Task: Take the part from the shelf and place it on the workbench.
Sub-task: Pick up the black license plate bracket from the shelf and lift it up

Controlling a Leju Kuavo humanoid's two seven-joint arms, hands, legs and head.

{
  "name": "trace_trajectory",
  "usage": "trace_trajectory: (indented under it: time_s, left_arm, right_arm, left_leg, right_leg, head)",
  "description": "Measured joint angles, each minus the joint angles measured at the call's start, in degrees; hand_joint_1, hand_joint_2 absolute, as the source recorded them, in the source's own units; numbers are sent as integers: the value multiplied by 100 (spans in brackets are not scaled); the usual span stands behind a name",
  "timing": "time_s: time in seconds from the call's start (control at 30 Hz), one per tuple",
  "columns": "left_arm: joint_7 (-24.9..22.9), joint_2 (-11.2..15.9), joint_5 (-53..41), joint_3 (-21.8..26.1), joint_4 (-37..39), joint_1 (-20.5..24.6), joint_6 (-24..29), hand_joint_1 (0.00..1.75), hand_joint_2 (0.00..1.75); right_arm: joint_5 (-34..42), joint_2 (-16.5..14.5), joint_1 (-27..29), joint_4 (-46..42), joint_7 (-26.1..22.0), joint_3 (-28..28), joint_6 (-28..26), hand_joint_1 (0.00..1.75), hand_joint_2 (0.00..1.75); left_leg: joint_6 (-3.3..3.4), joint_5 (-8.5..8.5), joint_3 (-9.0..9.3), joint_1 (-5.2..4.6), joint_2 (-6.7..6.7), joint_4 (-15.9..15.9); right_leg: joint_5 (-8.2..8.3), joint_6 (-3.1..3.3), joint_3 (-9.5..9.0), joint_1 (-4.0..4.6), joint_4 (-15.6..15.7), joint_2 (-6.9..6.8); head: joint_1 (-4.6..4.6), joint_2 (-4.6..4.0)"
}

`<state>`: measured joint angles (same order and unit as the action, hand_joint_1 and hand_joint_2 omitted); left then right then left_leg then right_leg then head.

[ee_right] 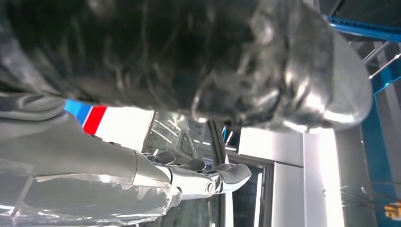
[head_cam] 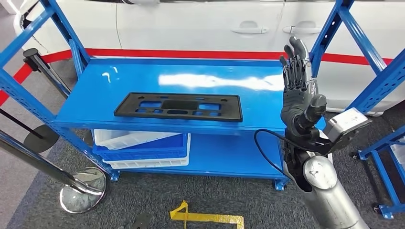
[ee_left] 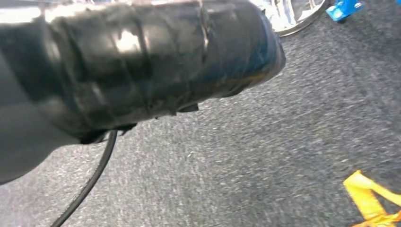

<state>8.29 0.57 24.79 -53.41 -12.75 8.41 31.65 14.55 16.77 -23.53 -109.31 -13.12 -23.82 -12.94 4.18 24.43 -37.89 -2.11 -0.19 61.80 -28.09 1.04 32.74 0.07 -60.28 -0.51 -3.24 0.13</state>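
The part (head_cam: 178, 106), a flat black rectangular plastic frame with several cut-out openings, lies flat on the upper level of the blue shelf (head_cam: 110, 81), a little toward the front edge and roughly in the middle of the shelf's width, with nothing touching it. The right hand (head_cam: 299, 86) is raised upright at the right end of the shelf, fingers pointing up and spread apart, holding nothing; it stands well to the right of the part and clear of it. A black cable (head_cam: 265, 155) loops beside the silver forearm under that hand. On the lower level of the shelf sit stacked bins (head_cam: 143, 148), white and blue, toward the left side. Behind the shelf is a white car (head_cam: 200, 24) with door handles showing, and a red barrier belt runs across in front of its side. A stanchion with a round chrome base (head_cam: 82, 191) stands on the grey carpet at the left, and yellow tape (head_cam: 205, 217) marks the carpet in front of the shelf. The left wrist view looks down on grey carpet and a piece of yellow tape (ee_left: 373, 198); whether the left hand's fingers are apart or together I cannot tell.
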Motion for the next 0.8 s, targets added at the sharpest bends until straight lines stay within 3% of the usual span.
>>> trace_trajectory:
  time_s: [0.07, 0.13, 0.2, 0.3, 0.33, 0.37, 0.4, 0.47, 0.53, 0.67, 0.73, 0.8]
  left_arm:
    - [-5, 8, 7, -2, 1, 12, 2, 0, 0]
    - [-6, 7, 11, -4, -1, 4, 4, 0, 0]
    - [-4, 5, 4, -5, -3, 1, 8, 0, 0]
    - [-4, -5, -1, -7, -3, 23, 10, 0, 0]
    - [-5, -10, -2, -7, -3, 18, 9, 0, 0]
    - [-11, -14, -3, -7, -3, 9, 7, 0, 0]
    - [-19, -16, -5, -7, -3, 1, 6, 0, 0]
    - [-30, -16, -10, -7, -3, -3, 3, 0, 0]
    - [-34, -13, -17, -8, -3, 11, -3, 0, 0]
    - [-46, -8, -38, -9, -4, 12, -37, 0, 0]
    - [-68, -8, -62, -11, -5, 25, -41, 0, 0]
    - [-150, -14, -85, -16, -5, 39, -68, 0, 0]
  right_arm:
    - [8, 0, 8, 8, 6, 0, 0, 0, 0]
    - [10, 1, 11, 8, 9, 0, 0, 0, 0]
    - [10, 1, -2, 3, 5, 0, -1, 0, 0]
    - [10, -1, 11, 13, 7, 0, -1, 0, 0]
    - [15, 0, 24, 20, 23, 0, 3, 0, 0]
    - [31, 0, 32, 27, 60, 0, 16, 0, 0]
    - [52, 1, 35, 35, 118, 0, 36, 0, 0]
    - [93, 2, 30, 57, 270, -2, 109, 0, 0]
    - [96, 3, 18, 86, 378, -26, 193, 0, 0]
    - [90, 3, -2, 142, 446, -111, 277, 0, 0]
    - [65, 3, -24, 158, 455, -161, 292, 0, 0]
    - [-60, 3, -41, 181, 509, -248, 289, 0, 0]
  left_leg:
    - [78, -2, 118, -56, 13, -242]
    - [84, -14, 206, -21, -2, -380]
    - [77, -36, 348, 37, -9, -535]
    - [73, 8, 444, 60, -33, -573]
    - [65, 37, 462, 65, -45, -562]
    - [49, 69, 482, 75, -57, -541]
    - [25, 112, 503, 91, -69, -506]
    - [-47, 225, 520, 120, -95, -398]
    - [-111, 311, 478, 126, -117, -283]
    - [-195, 385, 416, 132, -114, -195]
    - [-259, 598, 224, 158, -83, 228]
    - [-309, 868, -182, 189, -63, 966]
  right_leg:
    - [-4, -27, -9, -2, 42, -11]
    - [-19, -59, -37, 1, 74, -19]
    - [-149, -100, 45, 4, -157, 4]
    - [-509, -180, 636, -48, -1169, 34]
    - [-524, -208, 813, -68, -1396, 34]
    - [-425, -236, 889, -87, -1418, 33]
    - [-220, -264, 852, -106, -1225, 32]
    - [208, -310, 575, -136, -516, 48]
    - [323, -262, 390, -131, -93, 80]
    - [276, -92, 355, -112, -28, 82]
    - [267, -33, 302, -118, 6, 57]
    - [245, 0, 277, -104, 9, 41]
  head:
    - [2, 0]
    - [2, 1]
    - [6, 1]
    - [8, 0]
    - [9, 0]
    - [8, 0]
    - [7, 0]
    - [13, 0]
    - [22, 1]
    - [8, 0]
    - [-14, 0]
    - [-26, 0]
